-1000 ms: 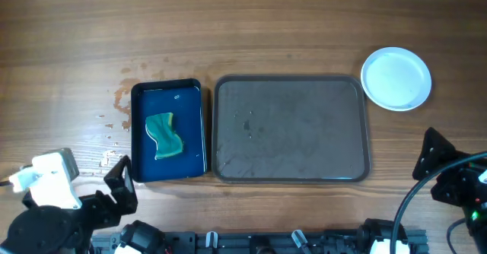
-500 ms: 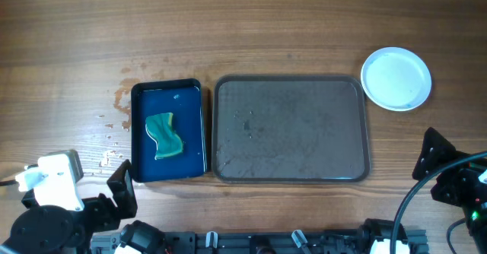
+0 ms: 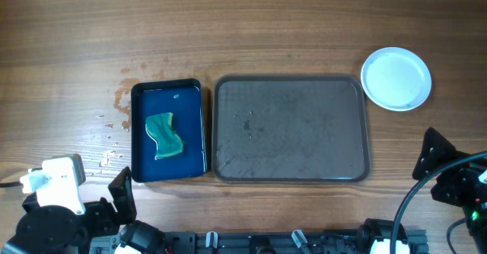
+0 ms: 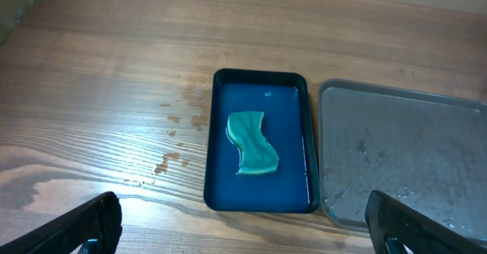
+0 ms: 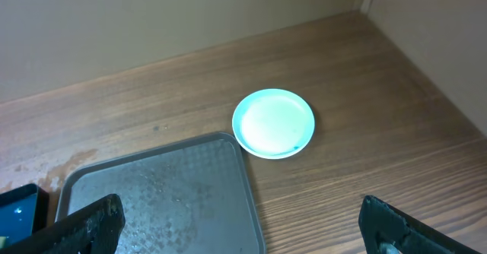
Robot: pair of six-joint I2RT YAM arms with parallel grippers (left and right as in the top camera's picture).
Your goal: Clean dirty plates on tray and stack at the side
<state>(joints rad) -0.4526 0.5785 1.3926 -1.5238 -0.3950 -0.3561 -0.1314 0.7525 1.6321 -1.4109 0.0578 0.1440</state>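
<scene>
Both arms crouch at the near edge of the desk (image 3: 243, 26), left gripper (image 4: 243, 231) and right gripper (image 5: 240, 231) each spread wide and empty.

Your left gripper (image 4: 243, 230) is spread wide, its fingers (image 4: 85, 225) out at both lower corners of its wrist view. Your right gripper (image 5: 240, 227) matches, jaws parted just as far. From overhead, your left arm (image 3: 57, 208) and right arm (image 3: 456, 179) sit folded low at the near edge.
</scene>
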